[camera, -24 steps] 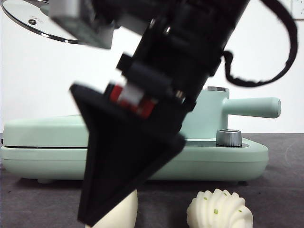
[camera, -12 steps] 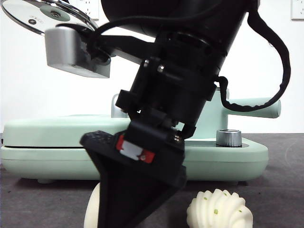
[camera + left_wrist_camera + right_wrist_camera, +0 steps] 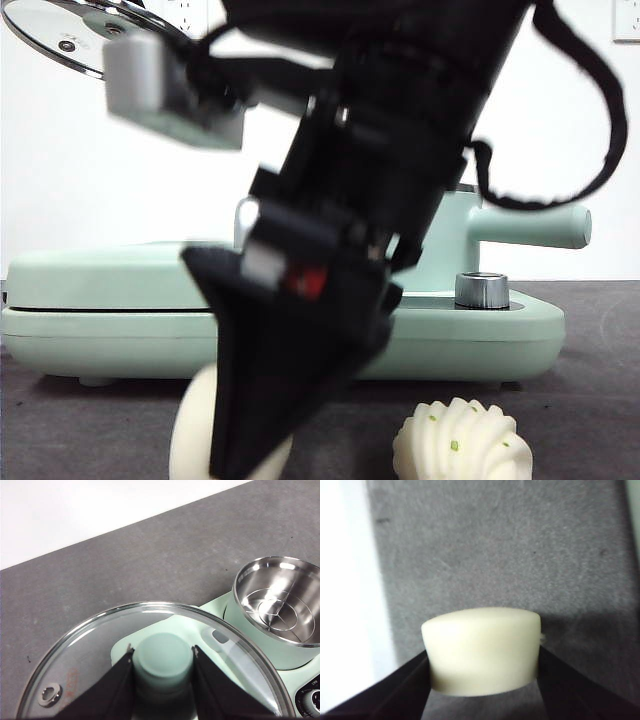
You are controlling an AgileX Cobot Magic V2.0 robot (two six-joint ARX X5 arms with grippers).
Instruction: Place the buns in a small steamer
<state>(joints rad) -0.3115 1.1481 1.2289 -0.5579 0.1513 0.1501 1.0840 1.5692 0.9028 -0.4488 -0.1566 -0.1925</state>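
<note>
The dark grey tabletop [image 3: 590,420] fills the lower part of the front view, with a white wall behind it. On it, across the middle of the frame, stands a wide mint-green cooker base [image 3: 100,310] bearing a steel dial [image 3: 482,290]. The small steamer [image 3: 277,610] sits on that base; only the left wrist view looks into it, showing its steel bowl uncovered at right of frame, while the front view shows just its long green handle [image 3: 535,226] and part of its green side at centre right.

A large black arm blocks the middle of the front view. It ends in the right gripper [image 3: 482,667], whose jaws clamp either side of the smooth cream bun [image 3: 482,650], low at centre left in the front view and just above the tabletop.

The left gripper [image 3: 162,662] pinches the green knob of the glass lid [image 3: 75,655], which hangs in the upper left corner of the front view.

The ridged swirl bun [image 3: 462,440], flecked green, rests on the tabletop at bottom right, beside the held bun.
</note>
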